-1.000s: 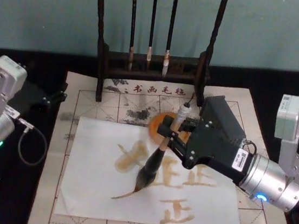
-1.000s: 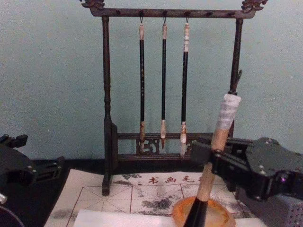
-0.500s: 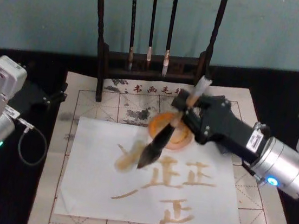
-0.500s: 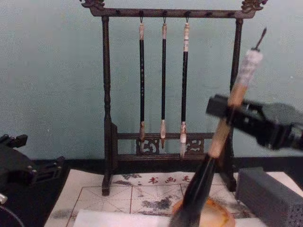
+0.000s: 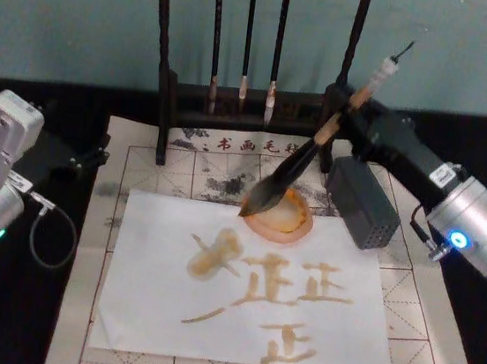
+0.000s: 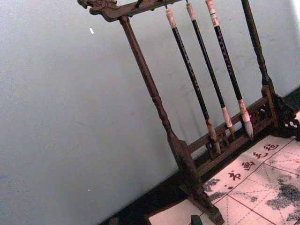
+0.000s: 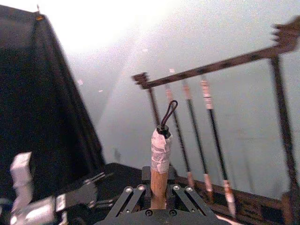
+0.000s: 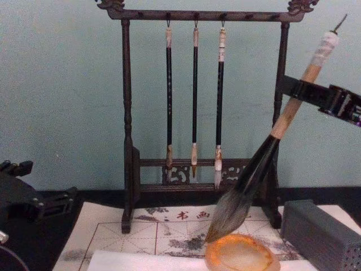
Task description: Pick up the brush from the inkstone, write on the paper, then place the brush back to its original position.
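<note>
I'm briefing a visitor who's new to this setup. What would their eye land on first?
The big brush, tilted in the right gripper, bushy tip at the orange inkstone rim. Next, amber characters on the paper in front and the rack of three thin brushes behind. The left gripper sits off left.

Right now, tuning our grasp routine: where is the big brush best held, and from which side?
Grip the brush on its light wooden upper handle, from the robot's right, as the right end effector does. It leans bristles-down at the inkstone, so the slim handle stands high and free. The left end effector sits parked far left.
</note>
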You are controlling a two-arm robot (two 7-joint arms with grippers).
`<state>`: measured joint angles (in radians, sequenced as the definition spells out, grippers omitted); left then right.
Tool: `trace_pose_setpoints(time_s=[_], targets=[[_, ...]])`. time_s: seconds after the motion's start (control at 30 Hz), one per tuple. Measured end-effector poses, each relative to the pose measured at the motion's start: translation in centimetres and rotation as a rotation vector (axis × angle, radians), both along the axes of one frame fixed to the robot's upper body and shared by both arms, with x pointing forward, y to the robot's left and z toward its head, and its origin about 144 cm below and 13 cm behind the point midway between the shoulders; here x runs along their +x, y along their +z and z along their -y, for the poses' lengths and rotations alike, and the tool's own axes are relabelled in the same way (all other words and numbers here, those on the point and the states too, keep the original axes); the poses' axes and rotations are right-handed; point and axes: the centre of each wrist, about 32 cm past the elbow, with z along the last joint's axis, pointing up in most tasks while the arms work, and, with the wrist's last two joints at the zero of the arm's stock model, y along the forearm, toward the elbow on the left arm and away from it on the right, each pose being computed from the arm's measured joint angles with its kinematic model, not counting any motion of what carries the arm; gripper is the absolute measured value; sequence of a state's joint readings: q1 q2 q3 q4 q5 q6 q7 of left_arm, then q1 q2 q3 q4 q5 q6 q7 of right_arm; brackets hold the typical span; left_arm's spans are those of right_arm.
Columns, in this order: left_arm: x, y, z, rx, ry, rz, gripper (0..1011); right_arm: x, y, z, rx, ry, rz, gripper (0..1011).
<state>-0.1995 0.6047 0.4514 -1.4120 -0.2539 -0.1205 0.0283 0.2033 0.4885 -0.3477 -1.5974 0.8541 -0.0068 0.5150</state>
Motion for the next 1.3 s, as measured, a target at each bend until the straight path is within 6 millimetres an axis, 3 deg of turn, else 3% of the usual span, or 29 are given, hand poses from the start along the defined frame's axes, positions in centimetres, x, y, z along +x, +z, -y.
trace_pose_setpoints(time_s=[0.53,1.3], targets=[[0.0,0.0,0.0,0.000,0.000,0.000,1001,2.7,-0.3,-0.1,0.085,-0.158,-0.240,189],[0.0,0.0,0.0,0.000,0.000,0.000,1001,4.3,-2.1,-0.3,0.114,-0.322,-0.393,189]])
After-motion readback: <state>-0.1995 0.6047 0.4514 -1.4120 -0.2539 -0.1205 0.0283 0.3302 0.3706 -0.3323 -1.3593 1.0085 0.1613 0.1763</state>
